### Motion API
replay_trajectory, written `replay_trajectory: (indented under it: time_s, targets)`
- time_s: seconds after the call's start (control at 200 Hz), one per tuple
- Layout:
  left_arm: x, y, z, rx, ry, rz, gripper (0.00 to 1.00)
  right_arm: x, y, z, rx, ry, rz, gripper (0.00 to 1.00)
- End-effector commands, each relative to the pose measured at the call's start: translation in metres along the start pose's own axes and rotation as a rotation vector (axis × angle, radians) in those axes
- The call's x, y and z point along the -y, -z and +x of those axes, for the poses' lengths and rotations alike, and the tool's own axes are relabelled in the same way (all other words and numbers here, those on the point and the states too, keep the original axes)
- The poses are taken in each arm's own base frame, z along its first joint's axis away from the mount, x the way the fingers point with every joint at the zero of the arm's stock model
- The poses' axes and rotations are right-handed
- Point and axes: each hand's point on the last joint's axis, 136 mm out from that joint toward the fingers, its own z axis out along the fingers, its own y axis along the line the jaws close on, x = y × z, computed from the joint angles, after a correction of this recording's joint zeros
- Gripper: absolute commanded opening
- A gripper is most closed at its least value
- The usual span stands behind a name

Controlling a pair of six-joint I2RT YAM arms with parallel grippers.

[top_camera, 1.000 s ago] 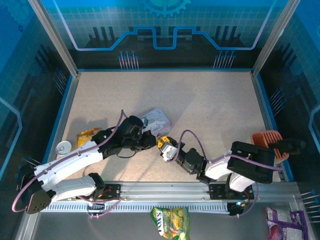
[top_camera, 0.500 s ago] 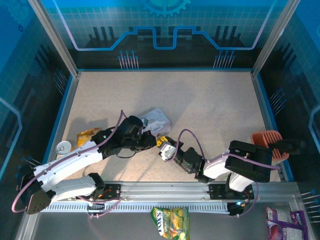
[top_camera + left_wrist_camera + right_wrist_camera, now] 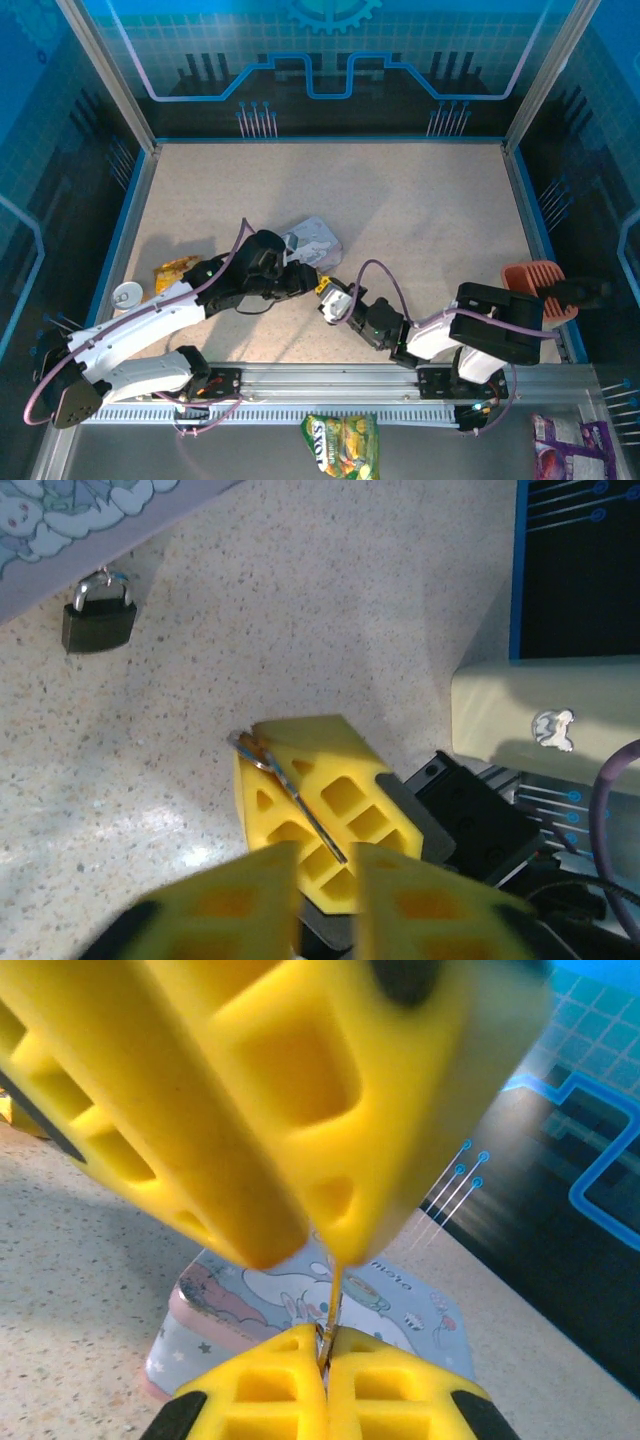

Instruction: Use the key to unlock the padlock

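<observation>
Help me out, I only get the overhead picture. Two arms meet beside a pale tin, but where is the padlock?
Observer: The left wrist camera has it. The padlock lies on the table right beside the edge of the cartoon tin, with its shackle end toward the tin.
Operator: And the key?
Observer: The right wrist camera shows the right gripper with its jaws shut on the key, the head pinched between them.
Operator: Is the other arm gripping it too?
Observer: It doesn't look so. On the left gripper the jaws stand slightly apart, with a gap wider than the key's blade.
</observation>
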Motion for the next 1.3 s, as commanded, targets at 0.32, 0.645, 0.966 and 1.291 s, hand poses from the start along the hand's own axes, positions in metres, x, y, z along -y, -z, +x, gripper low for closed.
replay_trajectory:
  time_s: [0.32, 0.645, 0.966, 1.291]
  targets:
    - [0.027, 0.036, -0.024, 0.335, -0.627, 0.268, 0.51, -0.004, 0.033, 0.014, -0.348, -0.399, -0.234, 0.00]
    - [0.030, 0.028, -0.014, 0.351, -0.698, 0.361, 0.49, 0.008, 0.053, -0.002, -0.493, -0.626, -0.296, 0.00]
    - [0.034, 0.013, -0.001, 0.294, -0.697, 0.362, 0.43, -0.002, 0.038, -0.024, -0.477, -0.640, -0.373, 0.00]
    - [0.014, 0.000, -0.007, 0.310, -0.638, 0.251, 0.34, -0.012, 0.027, -0.025, -0.475, -0.633, -0.397, 0.00]
